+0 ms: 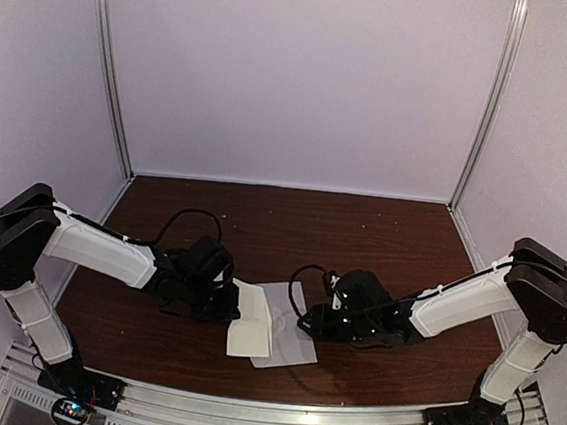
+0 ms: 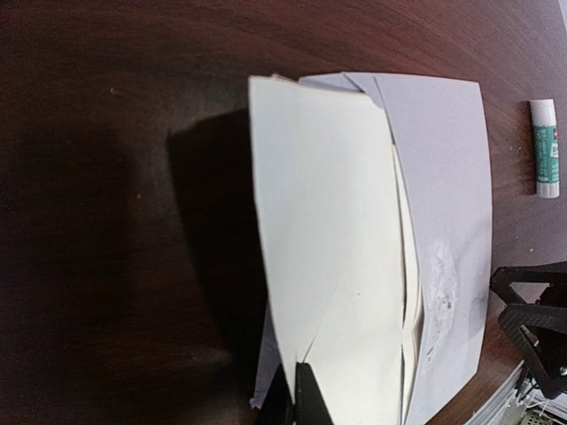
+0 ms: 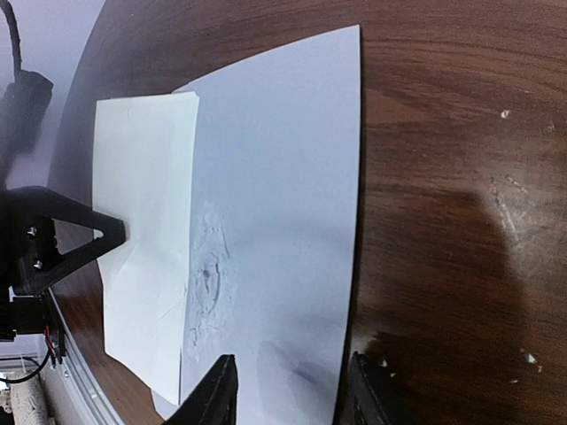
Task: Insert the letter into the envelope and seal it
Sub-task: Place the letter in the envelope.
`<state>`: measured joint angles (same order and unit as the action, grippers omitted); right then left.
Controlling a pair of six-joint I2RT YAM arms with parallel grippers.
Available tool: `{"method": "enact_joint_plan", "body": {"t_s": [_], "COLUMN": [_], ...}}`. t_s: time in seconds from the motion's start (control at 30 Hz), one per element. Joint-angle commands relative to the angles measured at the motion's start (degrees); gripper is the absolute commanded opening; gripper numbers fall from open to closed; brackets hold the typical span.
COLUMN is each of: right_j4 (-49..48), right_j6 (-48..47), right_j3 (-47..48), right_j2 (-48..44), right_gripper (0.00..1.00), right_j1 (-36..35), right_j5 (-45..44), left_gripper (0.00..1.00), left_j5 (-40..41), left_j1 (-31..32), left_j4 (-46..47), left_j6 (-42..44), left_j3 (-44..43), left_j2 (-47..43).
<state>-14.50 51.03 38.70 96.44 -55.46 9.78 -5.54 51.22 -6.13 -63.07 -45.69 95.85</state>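
Cream paper forms the letter (image 2: 332, 239), which is clamped at its near edge by the left gripper (image 2: 299, 390). The jaws are closed tight on that edge, and only one black finger is seen over the paper in the left wrist view. The letter is held tilted and is lifted off the dark wooden table (image 2: 106, 221) on the side away from the envelope (image 2: 443, 177), where a shadow is cast. Along the long edge to the right of the left gripper, the letter's layers are slightly parted. The envelope, a larger pale lavender-white sheet, lies flat on the table, partly beneath the letter and extending toward the right gripper (image 3: 292, 390). A rumpled patch is visible on the envelope just beside the parted edge. Whether any part of the letter has entered the envelope cannot be told. The right gripper is released. Its fingers (image 3: 213, 394) are spread, one over the envelope's near edge and the other over bare wood just beside the sheet, and nothing is gripped between them. A glue stick (image 2: 545, 146) with a green label lies on the table to the right of the left gripper, beyond the envelope and apart from both sheets.
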Motion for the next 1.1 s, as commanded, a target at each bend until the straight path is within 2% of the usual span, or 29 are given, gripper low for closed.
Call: {"method": "enact_joint_plan", "body": {"t_s": [0.0, 0.17, 0.67, 0.87, 1.07], "right_j4": [-4.1, -9.6, -11.2, -8.5, -2.1], "right_j6": [2.1, 4.8, 5.4, 4.4, 2.0], "right_j3": [-1.9, -4.6, -0.2, -0.1, -0.1], "right_j2": [2.3, 2.1, 4.9, 2.2, -4.2], "right_gripper": [0.43, 0.41, 0.39, 0.40, 0.46], "right_j1": [-0.2, -0.8, -3.0, -3.1, -3.0], "right_j5": [4.1, 6.3, 7.1, 5.1, -0.7], "left_gripper": [0.00, 0.00, 0.00, 0.00, 0.03], "left_j5": [0.5, 1.4, -0.5, 0.6, 2.3], "left_j1": [0.4, 0.4, 1.6, 1.6, 1.6], "left_j4": [0.8, 0.8, 5.5, 5.6, 4.6], "left_j6": [0.4, 0.0, 1.3, 2.9, 5.6], "left_j3": [-1.6, -2.2, -3.4, -3.3, -2.5], "left_j2": [1.1, 1.7, 3.8, 2.3, -1.0]}}
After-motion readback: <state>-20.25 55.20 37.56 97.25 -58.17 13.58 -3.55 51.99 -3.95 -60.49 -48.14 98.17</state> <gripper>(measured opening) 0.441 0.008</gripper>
